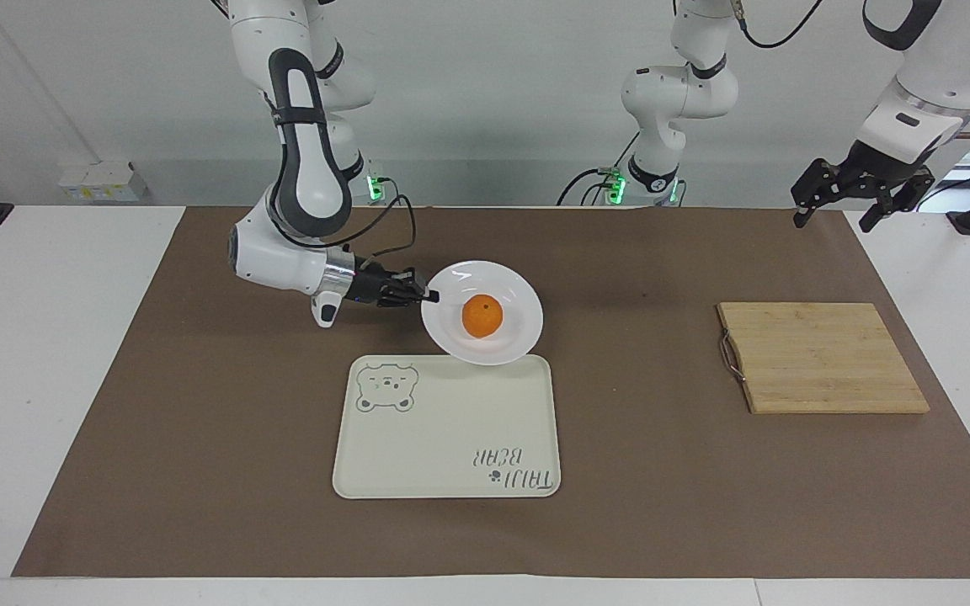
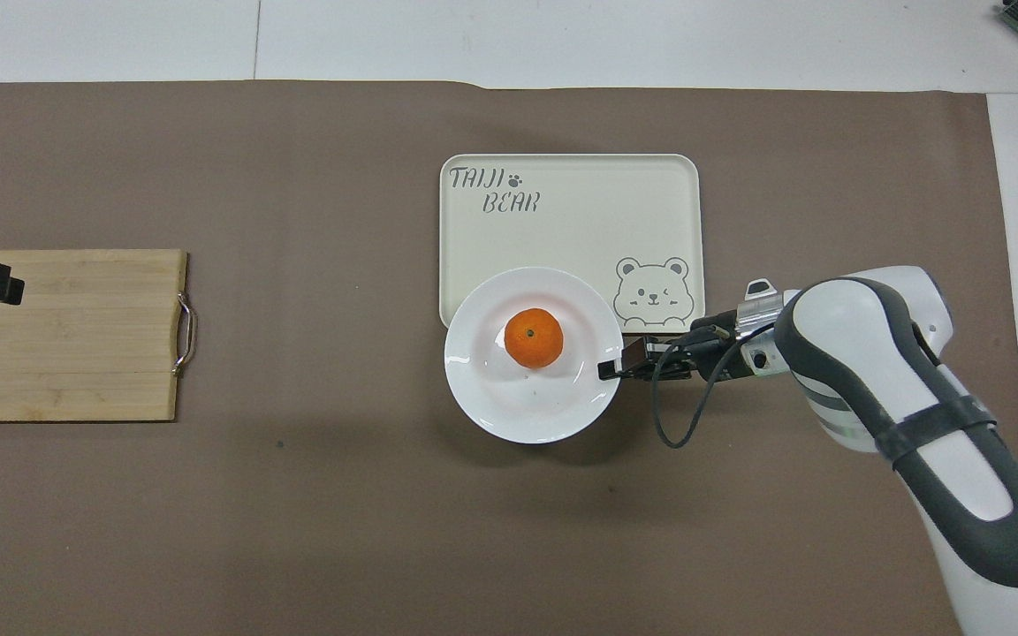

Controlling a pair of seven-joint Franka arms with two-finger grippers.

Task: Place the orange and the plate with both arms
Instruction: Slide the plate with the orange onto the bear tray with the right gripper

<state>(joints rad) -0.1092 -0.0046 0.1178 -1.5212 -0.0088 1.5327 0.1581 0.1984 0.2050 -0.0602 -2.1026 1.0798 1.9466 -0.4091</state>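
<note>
- Right end effector (image 1: 428, 295) clamped on the rim of the plate (image 1: 519, 332), at the edge toward the right arm's end of the table; plate held up, over the robot-side edge of the tray (image 1: 418, 438).
- Orange (image 1: 482, 316) sits in the middle of the plate, stem dot up.
- Left end effector (image 1: 862, 200) waits with fingers apart, high over the wooden cutting board at the left arm's end.
- Cutting board lies flat on the brown mat (image 1: 199, 438), well apart from the tray.
</note>
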